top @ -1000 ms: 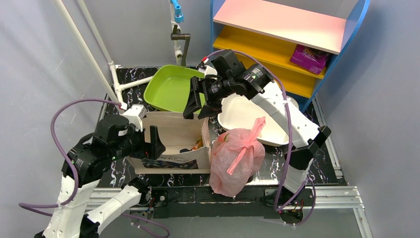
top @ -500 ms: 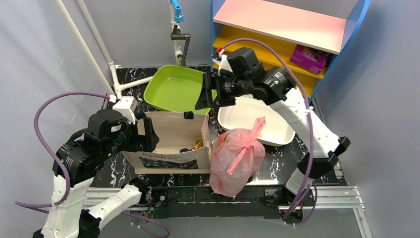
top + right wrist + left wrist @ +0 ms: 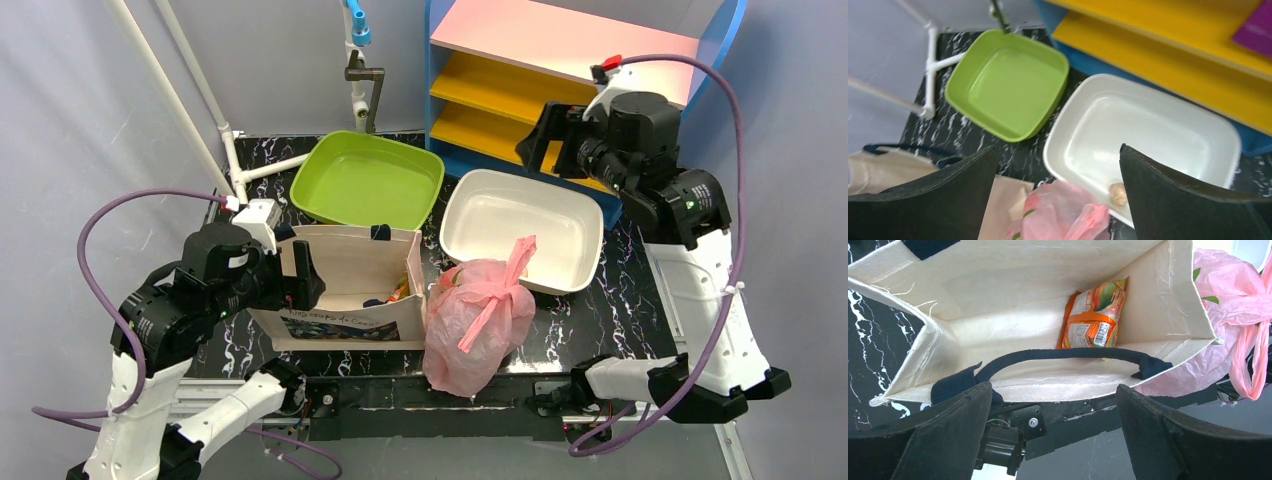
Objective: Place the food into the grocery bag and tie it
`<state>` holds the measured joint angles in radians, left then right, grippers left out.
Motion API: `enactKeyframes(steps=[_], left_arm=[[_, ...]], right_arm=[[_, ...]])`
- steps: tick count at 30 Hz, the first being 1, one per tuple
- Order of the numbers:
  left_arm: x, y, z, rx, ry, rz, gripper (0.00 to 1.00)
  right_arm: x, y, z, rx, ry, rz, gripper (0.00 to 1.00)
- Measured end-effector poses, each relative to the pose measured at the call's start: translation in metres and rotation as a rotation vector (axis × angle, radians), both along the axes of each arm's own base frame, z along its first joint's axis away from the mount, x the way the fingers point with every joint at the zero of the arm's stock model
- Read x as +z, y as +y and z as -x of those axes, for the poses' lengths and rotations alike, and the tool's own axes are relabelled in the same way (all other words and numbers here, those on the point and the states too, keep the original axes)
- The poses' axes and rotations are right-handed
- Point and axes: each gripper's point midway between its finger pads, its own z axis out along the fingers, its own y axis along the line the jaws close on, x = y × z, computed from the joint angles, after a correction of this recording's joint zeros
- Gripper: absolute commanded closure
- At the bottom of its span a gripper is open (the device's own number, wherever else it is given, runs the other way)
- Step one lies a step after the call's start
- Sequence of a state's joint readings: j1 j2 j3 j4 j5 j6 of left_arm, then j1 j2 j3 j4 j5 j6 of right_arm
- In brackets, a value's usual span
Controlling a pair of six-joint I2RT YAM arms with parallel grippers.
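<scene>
At the lower left of the overhead frame, your left gripper (image 3: 1052, 400) is hovering with its jaws spread wide and holding nothing, just above the near rim of the beige canvas tote (image 3: 345, 270). That tote is not the task's bag. It is standing open with 1 orange snack packet (image 3: 1094, 315) lying inside.

Further up, left of centre, 1 green tub (image 3: 368, 180) is sitting with nothing in it.

At lower centre, the pink grocery bag (image 3: 470, 325) is leaning against the tote's right side at the near edge of the desk (image 3: 625, 300). It is bulging, and red and green patches are showing through the film, though you are not going to make out separate pieces of food. Its handles are twisted into 1 knot (image 3: 507, 291) with the loose ends sticking up. To my eye, the loading and the tying are both looking done.

Right of centre, 1 white tub (image 3: 520, 215) is holding 1 small brownish lump (image 3: 1118, 193) near its front wall. Whether that is leftover food I cannot tell, so it is worth your check.

At the upper right, your right gripper (image 3: 1057, 150) is hanging high by the blue and yellow shelf (image 3: 500, 100), with its jaws also spread and holding nothing.
</scene>
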<state>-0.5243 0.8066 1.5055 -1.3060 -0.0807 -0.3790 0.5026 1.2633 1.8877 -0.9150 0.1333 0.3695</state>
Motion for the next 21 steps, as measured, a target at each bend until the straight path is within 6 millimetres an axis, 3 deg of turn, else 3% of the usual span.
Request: enactKeyframes(steps=[3, 12, 21], left_arm=[[-0.003, -0.002, 0.001, -0.005, 0.01, 0.005, 0.06], [-0.002, -0.003, 0.002, -0.004, -0.001, 0.028, 0.06], [-0.008, 0.0, 0.007, 0.005, -0.005, 0.039, 0.06]], right_arm=[[-0.001, -0.026, -0.016, -0.094, -0.013, 0.037, 0.02], [-0.033, -0.088, -0.085, -0.353, 0.068, 0.188, 0.02], [-0.042, -0.128, -0.123, -0.554, 0.069, 0.282, 0.02]])
